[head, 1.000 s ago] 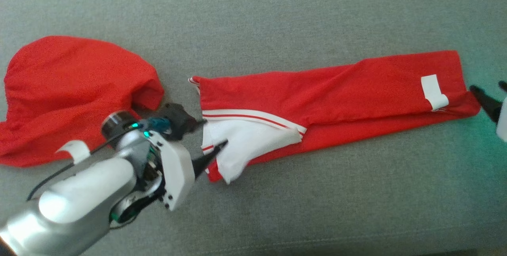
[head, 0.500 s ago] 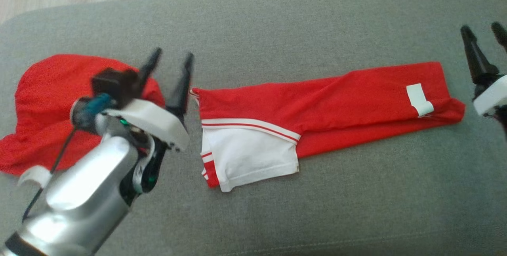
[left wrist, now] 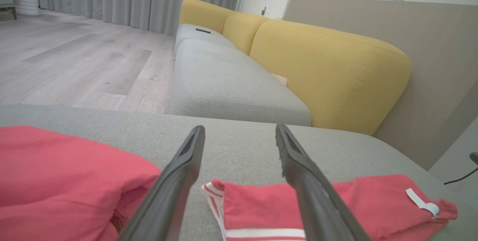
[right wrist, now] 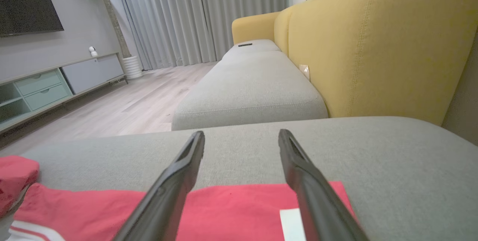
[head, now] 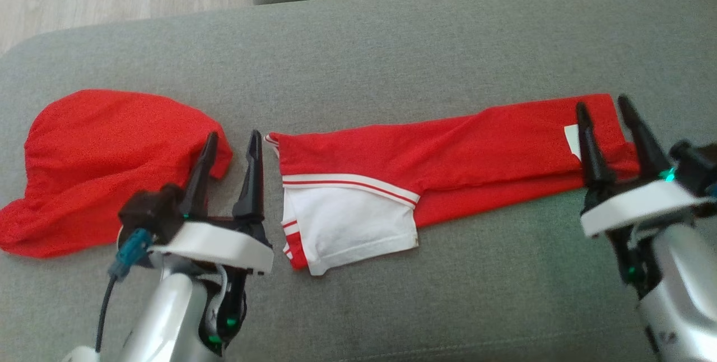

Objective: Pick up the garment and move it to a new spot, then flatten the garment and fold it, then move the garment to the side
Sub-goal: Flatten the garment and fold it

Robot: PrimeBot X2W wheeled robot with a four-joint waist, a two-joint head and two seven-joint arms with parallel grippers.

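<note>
Well, both tools gape wide and empty: left tool [head: 234, 134] beside the garment [head: 448, 149], right tool [head: 601, 102] over its end.

Head view: the right gripper [head: 601, 102] sits in front of the white label [head: 571, 140] on the garment [head: 448, 152] at 3 o'clock, so part of that tag is covered. The left arm [head: 168, 311] runs off the bottom edge at 7, the right arm [head: 680, 289] off the corner at 4. Left wrist view: garment chopped by the bottom edge at 6, the other red cloth [left wrist: 56, 174] by the left edge at 8. Tiny dark thing [left wrist: 203, 30] on the far seat [left wrist: 224, 84] at 11, way too small to tell. Right wrist view: TV [right wrist: 26, 2] clipped at 10.
</note>
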